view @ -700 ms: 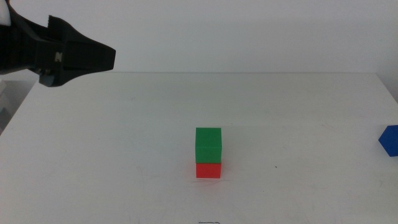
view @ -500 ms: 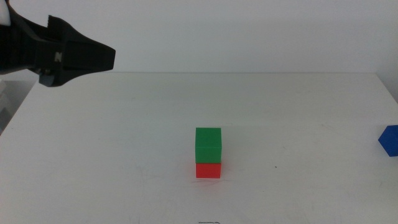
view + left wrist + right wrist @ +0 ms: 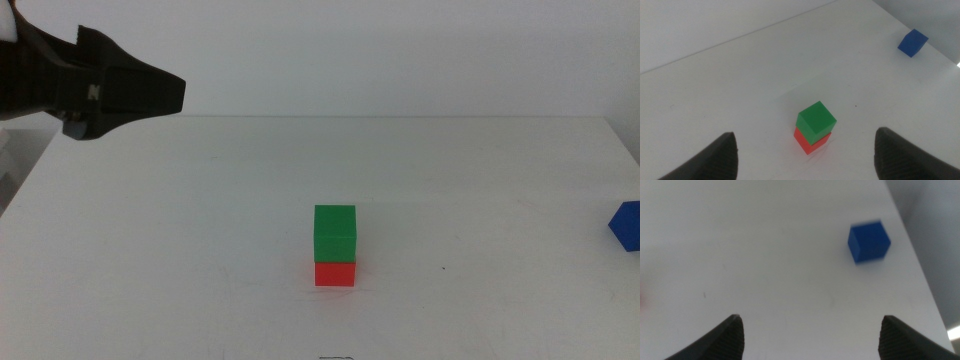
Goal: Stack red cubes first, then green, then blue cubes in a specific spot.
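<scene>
- left gripper (image 3: 150, 95) sits high at the far left of the middle view, above the back-left part of the counter (image 3: 200, 250), dark body pointing toward the centre, holding nothing
- from the side its jaws look like one dark wedge, so that view doesn't settle the gap; left wrist view shows them spread wide, one jaw at each lower corner, empty space between
- left wrist camera looks down at an angle past the jaws onto the stack, stack well clear of both jaws
- green (image 3: 335, 233) cube sits on top of the red cubes (image 3: 335, 273) item, one red cube only, near the middle of the counter, toward the front
- green squared up with red in the middle view; in the left wrist view green (image 3: 816, 120) seems to overhang red (image 3: 809, 142) very slightly, hard to be sure from the angle
- blue cubes (image 3: 627, 224) item is one blue cube, alone on the counter at the far right edge of the middle view, partly cut off, well apart from the stack
- right gripper (image 3: 810, 335) not seen in the middle view; right wrist view shows its jaws spread wide, nothing between them, camera facing down at the counter
- blue cube (image 3: 869, 242) lies ahead of the right jaws, off to one side, not touched, slightly blurred
- blue cube also seen far off in the left wrist view (image 3: 912, 42), near the counter edge
</scene>
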